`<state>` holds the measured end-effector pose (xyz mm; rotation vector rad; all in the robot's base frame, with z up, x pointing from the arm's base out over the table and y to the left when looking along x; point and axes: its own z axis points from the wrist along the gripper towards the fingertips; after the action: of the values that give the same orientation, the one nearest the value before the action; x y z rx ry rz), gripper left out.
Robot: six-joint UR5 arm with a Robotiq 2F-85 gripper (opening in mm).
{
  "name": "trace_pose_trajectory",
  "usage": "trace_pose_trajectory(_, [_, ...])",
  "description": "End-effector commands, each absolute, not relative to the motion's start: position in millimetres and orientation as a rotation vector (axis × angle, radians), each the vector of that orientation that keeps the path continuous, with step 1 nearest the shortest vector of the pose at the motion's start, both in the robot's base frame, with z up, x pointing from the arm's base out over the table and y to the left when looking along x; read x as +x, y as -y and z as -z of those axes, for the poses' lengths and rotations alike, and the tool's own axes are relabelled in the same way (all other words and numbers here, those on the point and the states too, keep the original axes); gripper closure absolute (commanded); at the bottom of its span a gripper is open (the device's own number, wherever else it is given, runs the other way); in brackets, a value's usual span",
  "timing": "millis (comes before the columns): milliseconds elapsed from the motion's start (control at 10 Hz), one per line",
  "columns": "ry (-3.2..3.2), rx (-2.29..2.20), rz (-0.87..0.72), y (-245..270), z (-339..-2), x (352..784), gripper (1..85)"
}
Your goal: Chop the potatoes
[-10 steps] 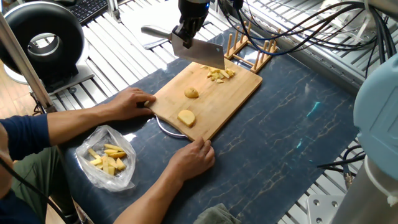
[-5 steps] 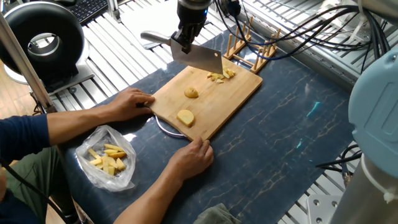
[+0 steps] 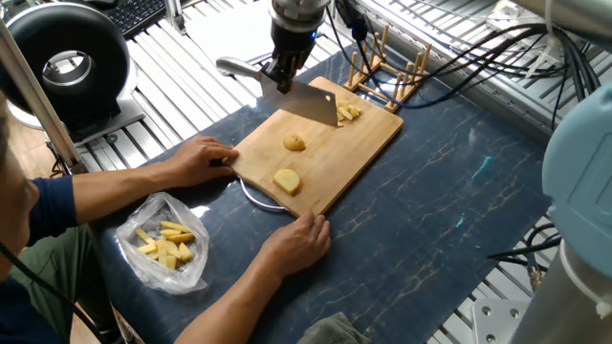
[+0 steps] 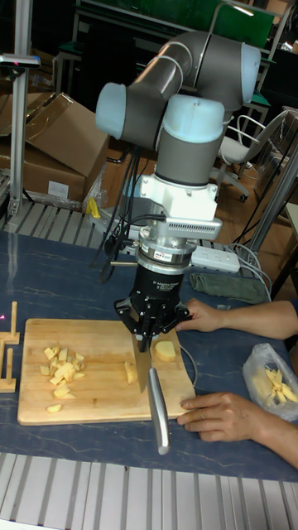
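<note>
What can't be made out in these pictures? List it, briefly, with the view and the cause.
- Fixed view: the end effector fingertips on the knife are too small to read.
- Fixed view: the blade covers part of the chopped potatoes.
- Tall fixed view: the end effector hides part of the knife's blade.
- Tall fixed view: the plastic bag is cut off by the right edge.

Rectangular wooden cutting board [image 3: 359, 143] on the dark marbled worktop [image 3: 459, 205] — pale yellow chopped potato pile [image 4: 63, 366] at its far end, two bigger pale potato chunks [image 3: 287, 181] nearer the person. Clear plastic bag of yellow sticks [image 3: 164, 243] off the board, beside the person's arm. Wooden slotted rack [image 3: 387, 76] behind the board.
</note>
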<state>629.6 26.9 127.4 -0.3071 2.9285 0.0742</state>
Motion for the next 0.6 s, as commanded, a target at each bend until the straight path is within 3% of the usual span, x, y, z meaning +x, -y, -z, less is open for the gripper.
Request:
trace_pose_trajectory(0, [-2.89, -0.327, -0.094, -35, -117, 626, 84.7])
trace_pose_trajectory(100, [-2.878, -0.348, -0.027, -23, -114, 625, 84.7])
trace_pose_trajectory(500, [-2.909, -0.319, -0.034, -17, -107, 609, 84.7])
